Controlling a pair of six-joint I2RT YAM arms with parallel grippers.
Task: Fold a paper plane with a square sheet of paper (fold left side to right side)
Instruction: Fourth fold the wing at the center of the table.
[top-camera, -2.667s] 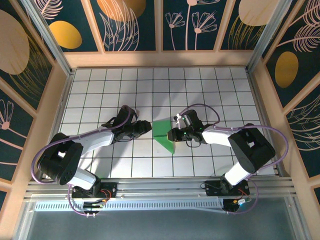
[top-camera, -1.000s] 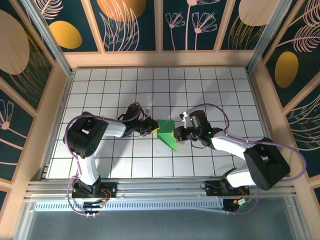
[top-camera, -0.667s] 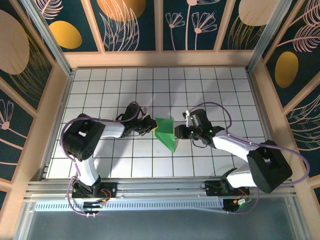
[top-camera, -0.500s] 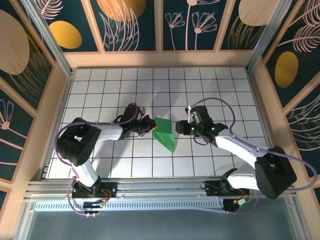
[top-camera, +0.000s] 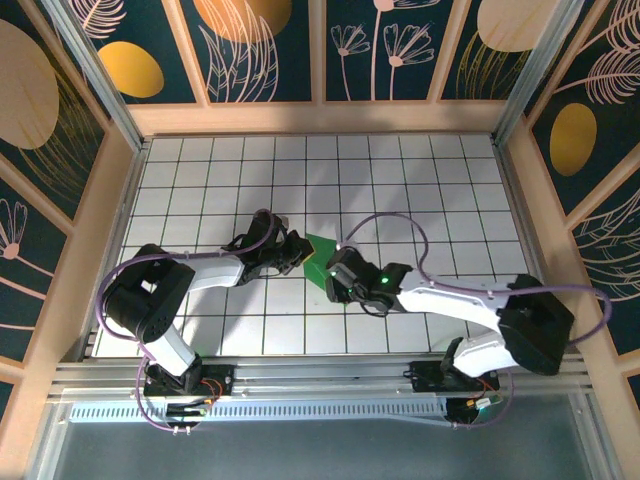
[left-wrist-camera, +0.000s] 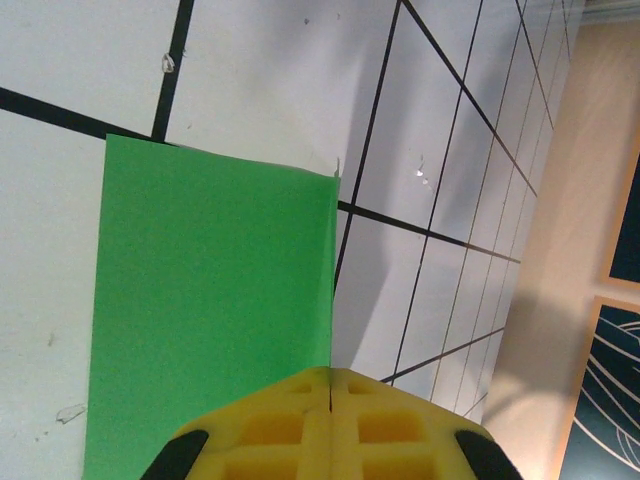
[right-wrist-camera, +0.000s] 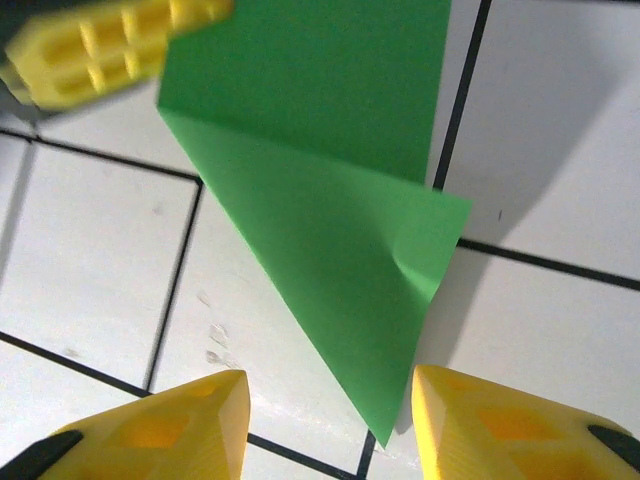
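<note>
The green square sheet of paper (top-camera: 320, 247) lies on the white tiles, folded to a point. In the right wrist view it (right-wrist-camera: 330, 200) shows a slanted flap with a small dent near its right corner. My left gripper (top-camera: 302, 256) is shut, and its tip (left-wrist-camera: 330, 372) rests at the paper's (left-wrist-camera: 210, 300) edge; whether it pinches the paper I cannot tell. My right gripper (top-camera: 334, 272) is open. Its yellow fingers (right-wrist-camera: 150, 430) stand either side of the paper's near point, apart from it. The left fingers (right-wrist-camera: 110, 50) lie at the paper's left edge.
The white gridded floor (top-camera: 200, 180) is boxed in by wooden walls (top-camera: 320, 118) at the back and both sides. A metal rail (top-camera: 320, 385) carrying the arm bases runs along the near edge. The right arm's purple cable (top-camera: 400, 225) loops above the tiles.
My right gripper has opened, left the paper's right edge and swung round to its near point. The left gripper has closed at the paper's left side.
</note>
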